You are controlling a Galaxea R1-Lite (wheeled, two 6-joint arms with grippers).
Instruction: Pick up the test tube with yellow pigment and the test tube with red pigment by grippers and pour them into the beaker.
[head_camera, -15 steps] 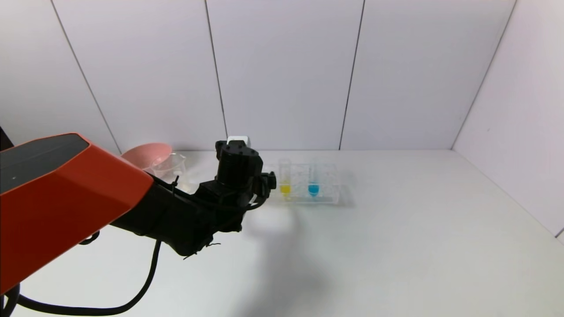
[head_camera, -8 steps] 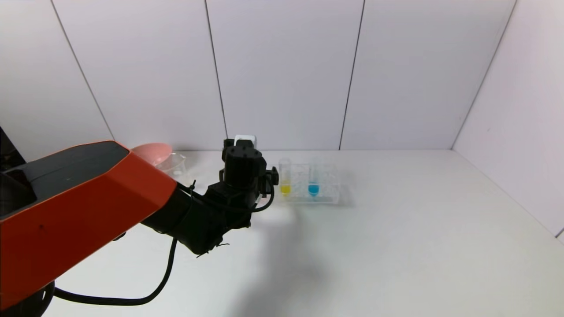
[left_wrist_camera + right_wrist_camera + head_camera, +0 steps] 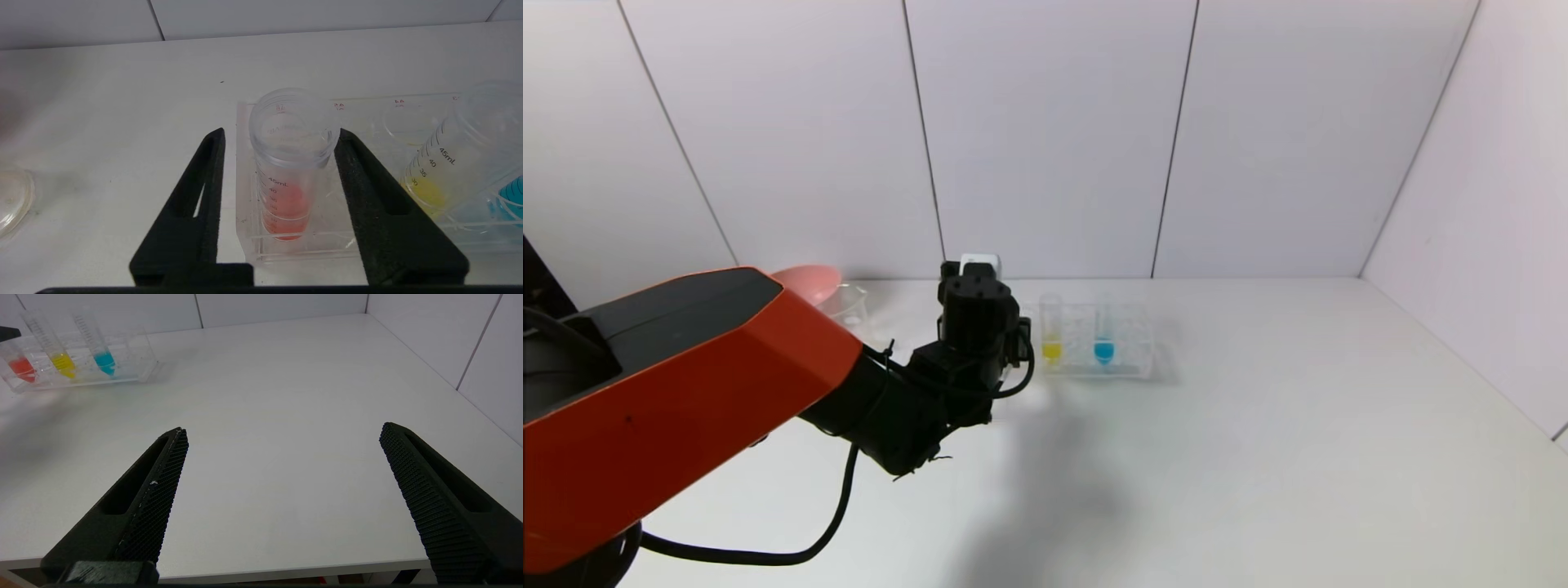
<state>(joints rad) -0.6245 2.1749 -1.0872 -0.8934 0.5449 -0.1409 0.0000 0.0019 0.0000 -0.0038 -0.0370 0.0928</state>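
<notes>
Table: We see a big white table (image 3: 1258,425) with white walls behind it.

Left arm: We see the orange and black left arm (image 3: 686,392) reaching from the near left toward the rack.

Left gripper: Our left gripper (image 3: 282,139) has its two black pointed fingers (image 3: 204,183) partly open, one on each side of the red tube. The right finger looks very close to the tube's rim; we cannot tell if it touches. The left finger is apart from it.

Right gripper: Our right gripper (image 3: 282,433) hangs over the near right part of the table, far from the rack, fingers spread wide with nothing between them.

Rack: The clear plastic tube rack (image 3: 1127,359) sits at the far middle of the table.

Bowl: A pink round bowl (image 3: 809,278) peeks out at the far left, behind the arm.

Beaker: The small clear glass beaker (image 3: 845,302) stands just right of the pink bowl, left of the rack.

Red tube: The clear test tube with red pigment (image 3: 288,175) stands upright in the left end of the rack.

Yellow tube: The clear test tube with yellow pigment (image 3: 1051,331) stands in the rack, just right of the red one.

Blue tube: A clear tube with blue liquid (image 3: 1103,339) stands right of the yellow one.
</notes>
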